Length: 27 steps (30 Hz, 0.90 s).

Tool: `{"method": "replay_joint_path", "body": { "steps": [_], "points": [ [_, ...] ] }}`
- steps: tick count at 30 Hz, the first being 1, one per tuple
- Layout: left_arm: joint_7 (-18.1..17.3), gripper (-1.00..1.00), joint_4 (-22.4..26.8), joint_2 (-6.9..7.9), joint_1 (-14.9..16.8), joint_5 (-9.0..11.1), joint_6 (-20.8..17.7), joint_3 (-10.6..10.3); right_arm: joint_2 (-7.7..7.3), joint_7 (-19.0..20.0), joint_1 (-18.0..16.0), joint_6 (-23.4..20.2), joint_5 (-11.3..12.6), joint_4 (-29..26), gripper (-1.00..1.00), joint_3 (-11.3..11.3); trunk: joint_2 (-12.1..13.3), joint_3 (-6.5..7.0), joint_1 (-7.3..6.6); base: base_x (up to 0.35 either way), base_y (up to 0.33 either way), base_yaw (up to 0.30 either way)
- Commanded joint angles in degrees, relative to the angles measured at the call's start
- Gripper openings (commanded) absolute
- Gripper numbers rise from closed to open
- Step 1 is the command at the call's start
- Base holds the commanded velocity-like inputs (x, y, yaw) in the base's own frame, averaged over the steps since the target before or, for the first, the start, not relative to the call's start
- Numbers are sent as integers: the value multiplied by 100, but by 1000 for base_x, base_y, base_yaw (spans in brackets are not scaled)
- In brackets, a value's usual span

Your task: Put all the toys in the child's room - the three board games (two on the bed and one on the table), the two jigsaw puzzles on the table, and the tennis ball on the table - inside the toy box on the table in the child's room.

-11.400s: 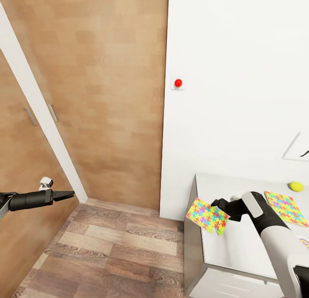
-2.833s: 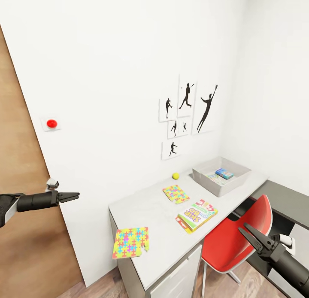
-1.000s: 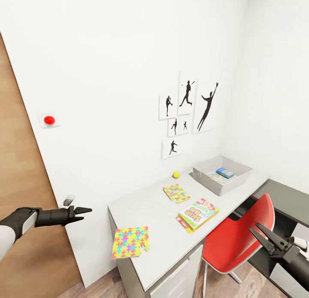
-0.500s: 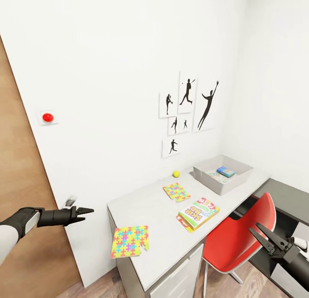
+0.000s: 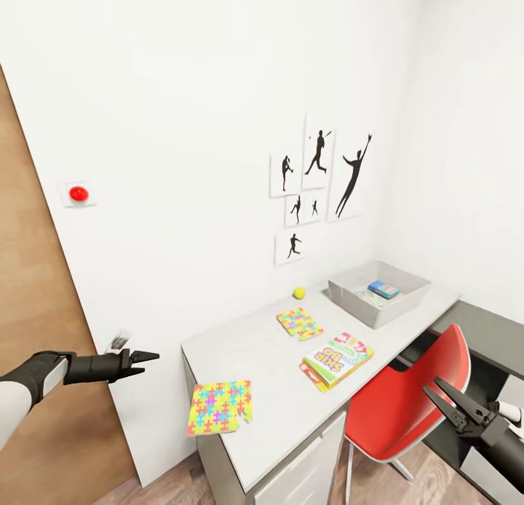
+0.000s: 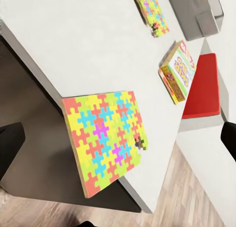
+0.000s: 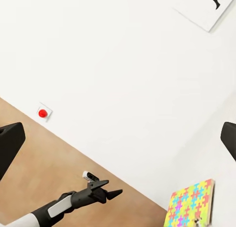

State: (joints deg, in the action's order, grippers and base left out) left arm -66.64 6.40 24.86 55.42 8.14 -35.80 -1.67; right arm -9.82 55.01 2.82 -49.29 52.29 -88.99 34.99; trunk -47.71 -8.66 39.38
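Note:
On the table (image 5: 244, 348) a jigsaw puzzle (image 5: 220, 407) lies at the near corner, overhanging the end edge. A second jigsaw puzzle (image 5: 299, 323) lies farther along, with the tennis ball (image 5: 298, 292) by the wall behind it. A yellow-orange board game (image 5: 336, 358) lies near the front edge. The grey toy box (image 5: 362, 310) stands at the far end with a small blue box inside. My left gripper (image 5: 142, 359) hangs open in the air left of the table. In the left wrist view the near puzzle (image 6: 104, 138) lies below its fingers (image 6: 10, 146). My right gripper (image 5: 439, 394) is open beside the chair.
A red chair (image 5: 400, 399) stands at the table's front, between my right gripper and the board game. A dark-topped side cabinet (image 5: 491, 338) is at the right. The wood door (image 5: 29, 272) and a red wall button (image 5: 77, 193) are at the left, and silhouette pictures (image 5: 318, 176) hang above the table.
The near puzzle, held by my right gripper 11.4 s ago, now lies free on the table corner. The view has swung towards the table. Lately the view shifted slightly; my left arm kept its place in it.

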Motion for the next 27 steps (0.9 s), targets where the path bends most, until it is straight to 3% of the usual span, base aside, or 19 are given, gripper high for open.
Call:
{"method": "replay_joint_path", "body": {
  "steps": [1, 17, 27],
  "points": [
    [-7, 100, 1, 2, 4, 39, -61, -17, -2, 1, -1, -28, 18, -1, 100, 1, -48, -26, 24, 0, 0, 0],
    [35, 100, -30, -104, -3, 46, -58, -13, -4, 1, -1, -35, 24, 3, 100, 106, -690, -313, 375, 0, 0, 0],
    [37, 100, -291, -168, -5, 88, -58, 24, -2, 7, -1, -199, 18, 1, 100, 161, -1091, -493, 595, 0, 0, 0]
  ]
}}
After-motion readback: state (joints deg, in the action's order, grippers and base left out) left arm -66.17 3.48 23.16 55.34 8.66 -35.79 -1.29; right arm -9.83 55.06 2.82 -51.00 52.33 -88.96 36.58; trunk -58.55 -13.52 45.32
